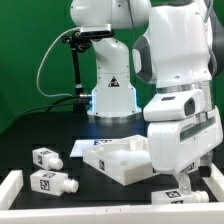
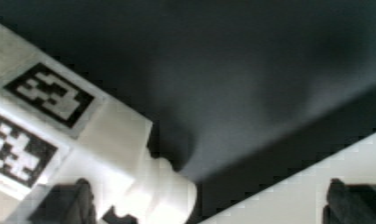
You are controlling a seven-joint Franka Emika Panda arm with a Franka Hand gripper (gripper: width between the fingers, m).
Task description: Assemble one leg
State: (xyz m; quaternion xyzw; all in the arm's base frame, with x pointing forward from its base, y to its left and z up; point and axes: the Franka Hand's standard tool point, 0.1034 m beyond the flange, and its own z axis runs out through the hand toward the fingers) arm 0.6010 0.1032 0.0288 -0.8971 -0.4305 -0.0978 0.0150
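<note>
- Leg (image 2: 64,112) lies right under the pincer (image 2: 203,200), filling one side of the wrist view, with two square tags facing up at the camera.
- Its tagged block is the far end. The narrower round neck points back toward the pincer and ends close beside one of the fingers (image 2: 57,202).
- The pincer is spread wide and clamps nothing. The other finger stands well clear of the leg, with dark table (image 2: 256,80) showing between them.
- The leg therefore sits off-centre in the gap, crowding one finger.
- Its long axis runs slantwise to the line joining the two fingers, neither along it nor square across it.
- A clean pinch across the neck would probably call for a sideways shift toward the leg and some wrist turn.
- In the exterior view the pincer (image 1: 178,186) hangs low over a tagged piece (image 1: 170,188), most likely this same leg, though the front rail hides its lower part.
- The panel (image 1: 120,158) lies just beside the pincer.
- Two spare legs (image 1: 45,157) rest well apart from it, beyond the panel.
</note>
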